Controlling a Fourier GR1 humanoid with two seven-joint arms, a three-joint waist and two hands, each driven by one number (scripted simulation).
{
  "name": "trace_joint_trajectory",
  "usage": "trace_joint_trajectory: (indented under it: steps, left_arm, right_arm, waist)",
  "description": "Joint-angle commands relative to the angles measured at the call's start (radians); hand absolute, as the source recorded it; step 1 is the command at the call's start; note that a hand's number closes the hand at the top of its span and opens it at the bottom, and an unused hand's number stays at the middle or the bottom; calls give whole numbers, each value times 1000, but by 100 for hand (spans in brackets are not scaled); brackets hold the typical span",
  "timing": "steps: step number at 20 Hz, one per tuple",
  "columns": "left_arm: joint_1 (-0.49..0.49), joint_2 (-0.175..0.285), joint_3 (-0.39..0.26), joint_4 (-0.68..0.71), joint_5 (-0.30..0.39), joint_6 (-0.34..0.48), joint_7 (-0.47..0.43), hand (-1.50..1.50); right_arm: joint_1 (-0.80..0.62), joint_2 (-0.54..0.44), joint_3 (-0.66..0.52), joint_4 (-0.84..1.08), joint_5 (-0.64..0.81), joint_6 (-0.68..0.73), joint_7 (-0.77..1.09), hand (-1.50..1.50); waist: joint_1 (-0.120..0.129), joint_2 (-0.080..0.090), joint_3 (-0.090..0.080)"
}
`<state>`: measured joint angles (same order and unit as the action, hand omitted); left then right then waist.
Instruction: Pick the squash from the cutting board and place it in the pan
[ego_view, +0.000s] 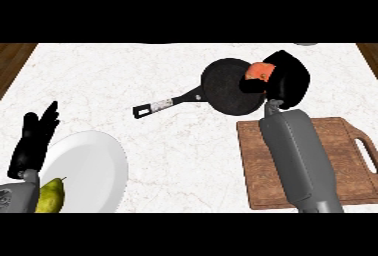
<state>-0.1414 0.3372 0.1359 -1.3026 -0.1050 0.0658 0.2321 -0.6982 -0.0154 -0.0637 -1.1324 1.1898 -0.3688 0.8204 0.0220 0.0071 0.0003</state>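
Orange squash (258, 71) in the right hand (291, 75) over the black pan (227, 89); wooden cutting board (255, 170) just beside.

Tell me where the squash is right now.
In the head view the squash is at the upper right, held in the right hand over the right edge of the pan, beyond the far end of the cutting board.
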Motion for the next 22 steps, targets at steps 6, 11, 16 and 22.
trace_joint_trajectory:
  steps: [6, 11, 16, 22]
  left_arm:
    - [-26, -17, -8, 11, -4, -10, -4, 0]
    - [-49, -21, -10, 22, -11, -8, -2, 0]
    - [-61, -26, -26, -4, -32, 6, 9, 0]
    - [-65, -22, -34, -2, -16, -32, 24, 0]
  right_arm:
    - [-221, -24, -180, 529, -146, -259, -209, 150]
    - [-220, 2, -266, 611, -278, -375, -387, 150]
    - [-271, -14, -342, 720, -377, -338, -503, -150]
    - [-285, -5, -397, 758, -433, -422, -644, -150]
  waist:
    - [35, 17, 1]
    - [39, 25, 3]
    - [53, 30, 3]
    - [70, 39, 4]
